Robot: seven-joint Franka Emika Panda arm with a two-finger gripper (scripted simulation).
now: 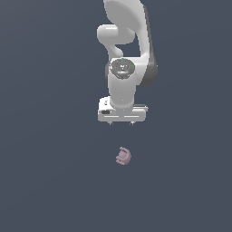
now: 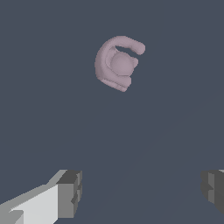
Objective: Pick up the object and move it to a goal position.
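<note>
The gripper point(image 1: 121, 123) is hovering apart from the object point(image 1: 123, 156), its wide-spread fingers point(image 2: 70, 192) showing clearly only at the wrist.

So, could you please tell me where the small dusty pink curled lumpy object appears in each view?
Exterior view: the small dusty pink curled lumpy object lies on the dark grey floor, below the centre, under the white gripper and apart from it.
Wrist view: the object sits in the upper half, beyond the open grey fingertips.
Shared landmark: the gripper.
</note>
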